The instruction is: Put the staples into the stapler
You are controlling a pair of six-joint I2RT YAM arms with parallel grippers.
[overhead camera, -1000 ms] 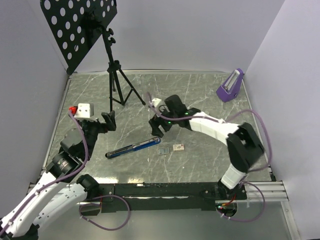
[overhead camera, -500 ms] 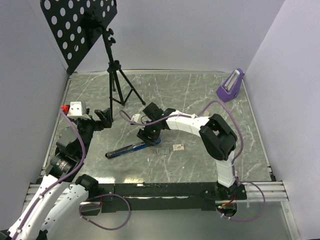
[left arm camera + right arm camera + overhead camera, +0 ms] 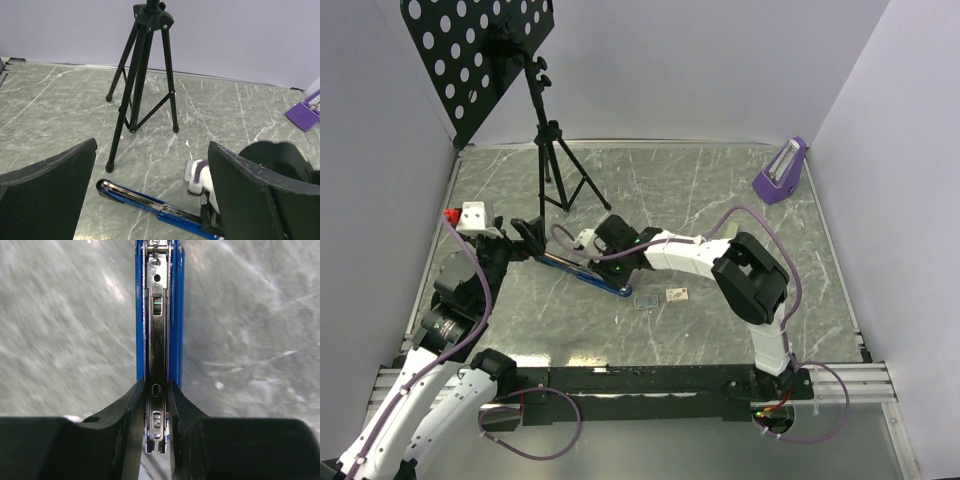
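The blue stapler [image 3: 570, 270] lies opened out flat on the marble table, its metal channel [image 3: 157, 315] facing up. My right gripper [image 3: 157, 412] is shut on the stapler near one end, one finger against each long side. In the top view my right gripper [image 3: 609, 264] sits over the stapler's right half. My left gripper [image 3: 533, 243] is open and holds nothing, just beyond the stapler's left tip [image 3: 107, 186]. The staples are a small pale box [image 3: 677, 294] and a tiny grey tray [image 3: 644, 301], lying on the table just right of the stapler.
A black music stand on a tripod [image 3: 555, 160] stands at the back left, its feet [image 3: 109, 165] close behind the stapler. A purple object [image 3: 780, 172] sits at the back right corner. White walls enclose the table.
My right gripper came down and left onto the stapler and shut on it. The stapler has swung round, its left tip now up near my left gripper. The left arm shifted only slightly.
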